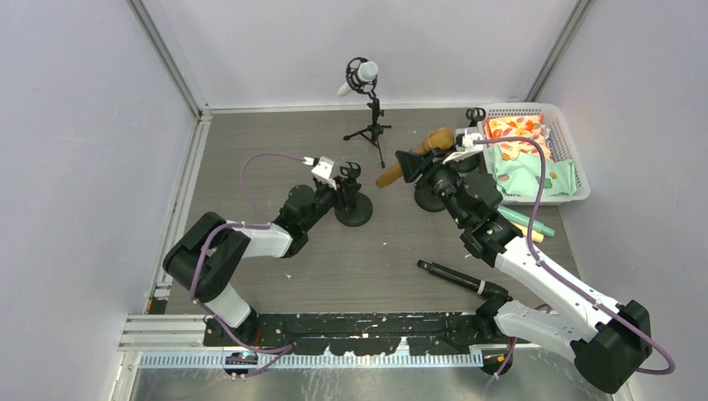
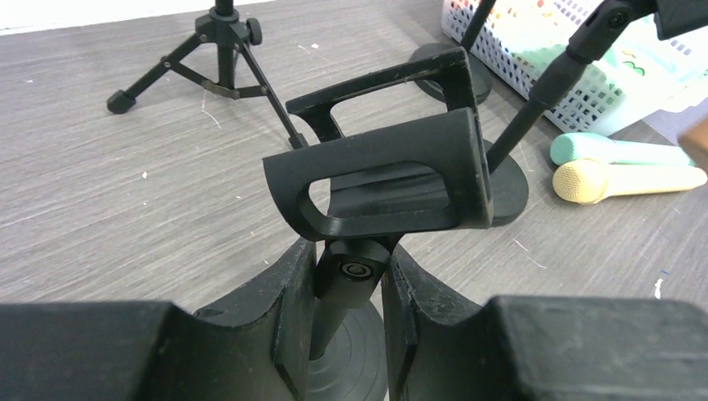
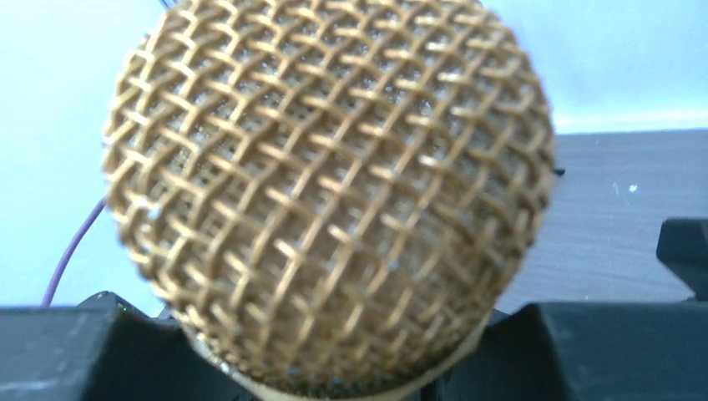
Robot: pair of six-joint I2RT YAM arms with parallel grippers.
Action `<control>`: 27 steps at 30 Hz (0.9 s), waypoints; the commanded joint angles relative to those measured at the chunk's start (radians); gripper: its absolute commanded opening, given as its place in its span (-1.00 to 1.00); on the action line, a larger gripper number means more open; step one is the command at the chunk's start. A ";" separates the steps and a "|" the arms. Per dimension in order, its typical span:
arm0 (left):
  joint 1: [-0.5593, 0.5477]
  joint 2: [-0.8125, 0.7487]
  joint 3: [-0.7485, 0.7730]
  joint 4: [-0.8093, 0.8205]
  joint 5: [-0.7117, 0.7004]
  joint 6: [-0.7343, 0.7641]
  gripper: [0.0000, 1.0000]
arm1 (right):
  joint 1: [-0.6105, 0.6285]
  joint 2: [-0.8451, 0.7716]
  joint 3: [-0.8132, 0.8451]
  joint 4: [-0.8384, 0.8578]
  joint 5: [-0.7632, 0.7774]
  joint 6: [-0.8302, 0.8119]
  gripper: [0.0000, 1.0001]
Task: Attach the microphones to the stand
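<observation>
The grey table (image 1: 376, 259) carries a white basket (image 1: 576, 142) of cloths in its far right corner and a tripod stand (image 1: 373, 129) at the middle of the far edge, with the white microphone (image 1: 359, 77) already seated in its mount. Toward the middle sit two weighted stands. The round-base stand (image 1: 354, 209) on the left has its neck pinched between the fingers of the left gripper (image 2: 351, 292), which is closed on the stem just under the empty clip (image 2: 384, 175). A second round-base stand (image 1: 434, 200) is just beside the right arm. The right gripper (image 1: 413, 161) is clamped round the body of the gold microphone (image 3: 334, 192), held up off the surface. Its long axis runs on a slant, with the mesh head toward the far right corner and the tail toward the near left – that is, the tail aims at the braced clip, which lies near it on the left. So the right arm has the shorter way, and I judge the next move to be a slide of the tail along that axis into the clip's open cradle. The black microphone (image 1: 451, 274) lies by the near edge. The teal microphone (image 2: 618, 150) and the cream-yellow microphone (image 2: 626, 180) lie side by side near the right edge – all three untouched.
</observation>
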 commanded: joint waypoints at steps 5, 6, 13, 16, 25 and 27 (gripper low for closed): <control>-0.037 -0.134 -0.002 -0.068 0.027 -0.114 -0.99 | 0.001 0.001 -0.009 0.298 -0.073 -0.182 -0.98; -0.037 -0.147 -0.001 -0.076 0.032 -0.124 -0.99 | 0.001 0.003 -0.022 0.339 -0.096 -0.197 -0.98; -0.037 -0.168 0.018 -0.122 0.075 -0.177 -0.99 | 0.001 0.011 -0.020 0.423 -0.240 -0.251 -0.99; -0.039 -0.164 0.017 -0.123 0.079 -0.185 -0.99 | 0.001 0.021 -0.004 0.414 -0.322 -0.261 -0.99; -0.062 -0.162 0.016 -0.137 0.102 -0.158 -1.00 | 0.043 0.071 0.023 0.342 -0.398 -0.372 -0.99; -0.066 -0.162 0.019 -0.140 0.109 -0.155 -0.99 | 0.047 0.085 0.023 0.348 -0.399 -0.381 -0.98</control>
